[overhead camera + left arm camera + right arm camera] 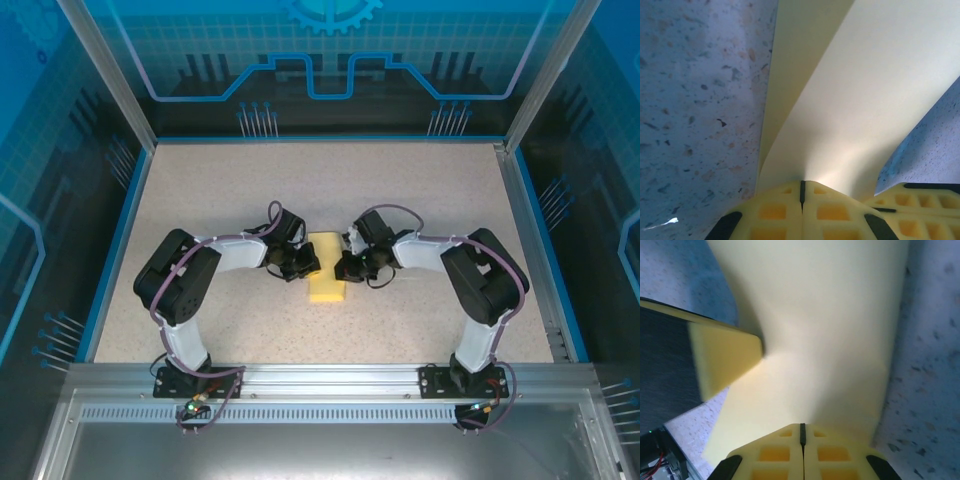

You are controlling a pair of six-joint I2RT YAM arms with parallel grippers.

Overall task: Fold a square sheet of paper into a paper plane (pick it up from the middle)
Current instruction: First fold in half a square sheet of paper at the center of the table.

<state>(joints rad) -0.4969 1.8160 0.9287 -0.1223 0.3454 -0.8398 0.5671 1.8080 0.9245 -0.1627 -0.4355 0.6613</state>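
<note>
- where's the paper right now?
- the paper (pixel 327 266) is at the middle of the speckled table (pixel 220 200), straight between my two claws. from above it looks like a narrow pale yellow strip, its long side running away from my bases. i can't tell whether it lies flat.
- what's your left claw doing?
- my left claw (pixel 309 265) is closed tight on the paper's left edge. on my left wrist camera the two yellow pads (pixel 775 210) meet at a thin dark seam. the sheet comes straight out of that seam and fans away, with a shaded layer beside it on the left.
- and the right one?
- my right claw (pixel 346 267) is pinched on the opposite edge, jaws together. its pads (pixel 830 452) press against each other and the paper starts at their tips. in that view one pad of my left claw reaches in from the left and touches the sheet.
- anything to read?
- the blue back panel (pixel 330 60) carries a gear emblem (pixel 330 12) and circuit-style lines. i can't make out any letters on it.
</note>
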